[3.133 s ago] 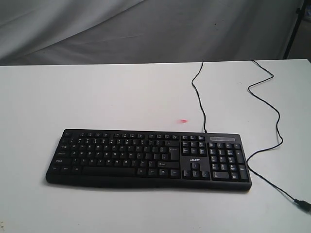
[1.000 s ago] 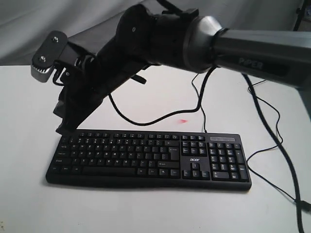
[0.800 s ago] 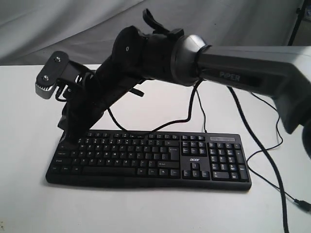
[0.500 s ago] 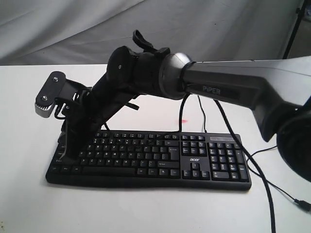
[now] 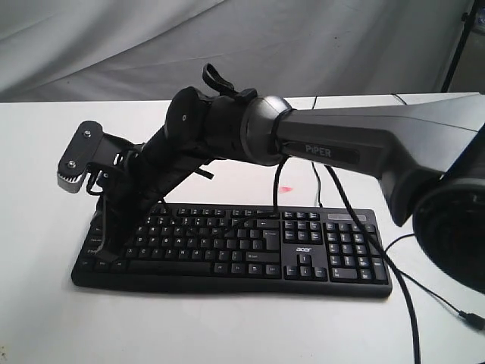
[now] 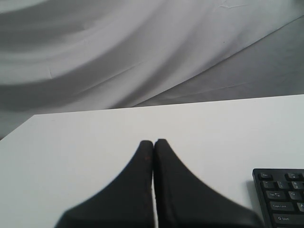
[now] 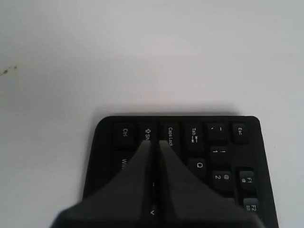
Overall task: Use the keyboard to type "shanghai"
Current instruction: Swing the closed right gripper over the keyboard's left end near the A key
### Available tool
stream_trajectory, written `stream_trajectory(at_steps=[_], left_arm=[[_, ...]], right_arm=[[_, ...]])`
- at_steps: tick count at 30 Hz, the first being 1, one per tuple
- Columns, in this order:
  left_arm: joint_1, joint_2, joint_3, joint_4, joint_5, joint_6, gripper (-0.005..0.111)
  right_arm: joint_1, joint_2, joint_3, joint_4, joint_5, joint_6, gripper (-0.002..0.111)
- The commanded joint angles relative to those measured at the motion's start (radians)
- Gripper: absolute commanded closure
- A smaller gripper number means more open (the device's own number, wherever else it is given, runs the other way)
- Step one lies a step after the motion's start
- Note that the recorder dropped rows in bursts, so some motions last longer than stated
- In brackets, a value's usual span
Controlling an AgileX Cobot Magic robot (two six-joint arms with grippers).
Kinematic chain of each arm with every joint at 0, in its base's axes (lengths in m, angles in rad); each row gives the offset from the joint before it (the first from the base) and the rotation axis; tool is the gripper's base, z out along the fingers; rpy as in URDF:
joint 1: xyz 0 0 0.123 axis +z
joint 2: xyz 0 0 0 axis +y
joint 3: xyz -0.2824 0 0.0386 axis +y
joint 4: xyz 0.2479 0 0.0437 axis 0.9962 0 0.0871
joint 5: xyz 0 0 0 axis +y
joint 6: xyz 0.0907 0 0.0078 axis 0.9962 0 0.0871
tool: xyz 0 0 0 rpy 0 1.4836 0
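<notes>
The black keyboard (image 5: pixel 303 250) lies across the front of the white table, with its number pad on the right. My right arm reaches across it from the right. My right gripper (image 5: pixel 106 254) is shut and empty, its tips low over the keyboard's left end. In the right wrist view the right gripper (image 7: pixel 154 142) points at the gap between the Shift and Caps Lock keys of the keyboard (image 7: pixel 223 156); whether it touches a key I cannot tell. My left gripper (image 6: pixel 153 141) is shut and empty above bare table, with a corner of the keyboard (image 6: pixel 282 197) beside it.
The keyboard's thin black cable (image 5: pixel 394 241) loops over the table at the right and ends in a plug (image 5: pixel 474 320). A small red mark (image 5: pixel 285 189) sits behind the keyboard. Grey cloth (image 5: pixel 114 45) hangs behind the table's far edge.
The right arm came in from the right and swung over the keyboard. Its gripper dropped low over the left key rows.
</notes>
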Motion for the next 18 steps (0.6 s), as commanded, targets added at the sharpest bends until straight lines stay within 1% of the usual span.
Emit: stream_trajectory(at_steps=[1,18], left_arm=[[-0.004,0.003,0.005,-0.001,-0.005,-0.003,0.106],[-0.004,0.003,0.005,-0.001,-0.005,-0.003,0.106]], right_arm=[[0.004,0.004,-0.002,0.009,-0.010,-0.017,0.108],[0.000,0.066,-0.002,-0.021,-0.097,-0.038,0.108]])
